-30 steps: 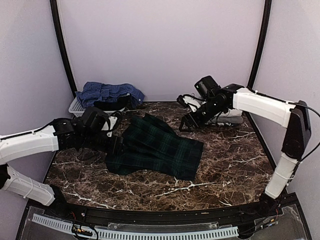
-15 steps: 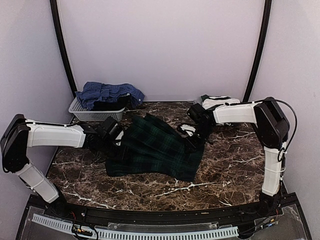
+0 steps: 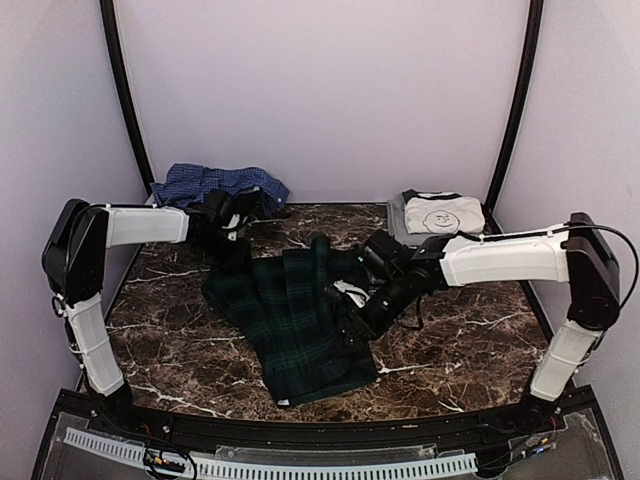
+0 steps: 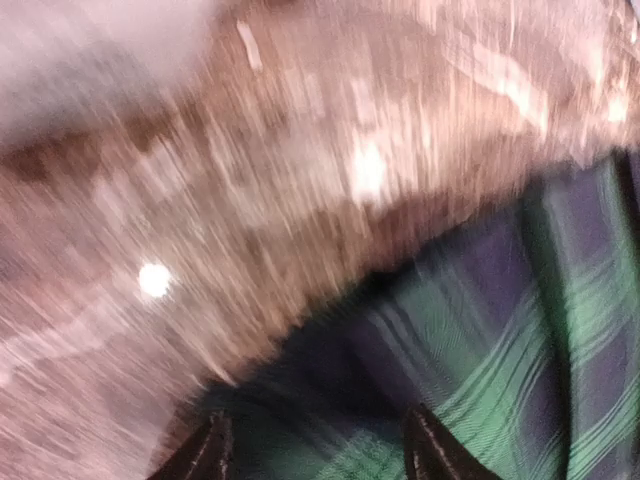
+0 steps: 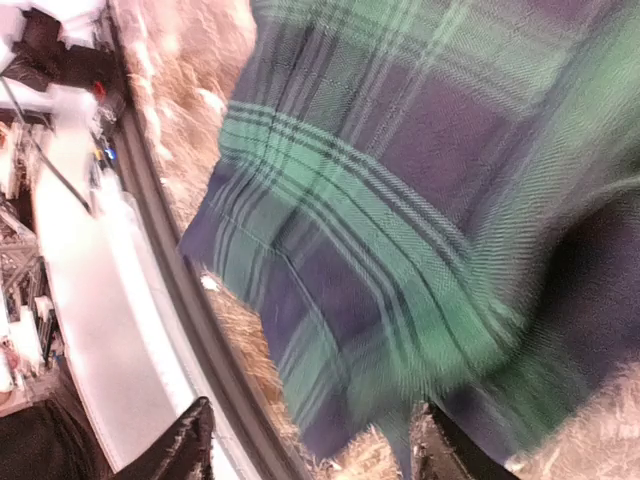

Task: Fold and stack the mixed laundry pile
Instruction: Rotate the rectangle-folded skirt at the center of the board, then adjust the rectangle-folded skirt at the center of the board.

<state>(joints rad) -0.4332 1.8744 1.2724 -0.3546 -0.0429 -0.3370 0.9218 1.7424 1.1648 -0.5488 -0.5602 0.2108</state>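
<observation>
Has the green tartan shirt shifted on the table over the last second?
Yes. The tartan shirt has been dragged and turned: its near corner now lies much closer to the table's front rail than before.

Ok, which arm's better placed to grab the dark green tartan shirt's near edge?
Probably right: the right gripper sits over the dark green tartan shirt, nearer that edge; the left gripper at its far corner.

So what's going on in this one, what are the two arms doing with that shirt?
Both arms are at the dark green tartan shirt, spread on the marble table. The left gripper is by its far-left edge, the right gripper over its right side; both stand open, gripping nothing. A folded white tee sits back right; the blue checked shirt waits back left.
</observation>
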